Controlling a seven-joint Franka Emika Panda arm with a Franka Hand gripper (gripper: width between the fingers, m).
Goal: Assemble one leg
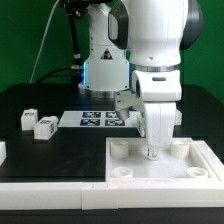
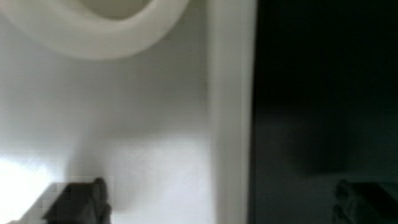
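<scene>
Two small white legs with black-and-white tags (image 1: 27, 120) (image 1: 45, 127) lie on the black table at the exterior view's left, far from my gripper. My gripper (image 1: 153, 150) points down at the back edge of the large white panel (image 1: 160, 172). In the wrist view my gripper (image 2: 219, 205) is open, its dark fingertips (image 2: 75, 202) wide apart with nothing between them. One fingertip is over the white panel (image 2: 125, 120), the other over the dark table. The panel's edge runs between them. A round corner socket (image 2: 116, 15) lies just ahead.
The marker board (image 1: 100, 119) lies on the table behind the panel, in front of the arm's base. Another white part (image 1: 2, 151) shows at the exterior view's left edge. A white border strip (image 1: 50, 183) runs along the table's front.
</scene>
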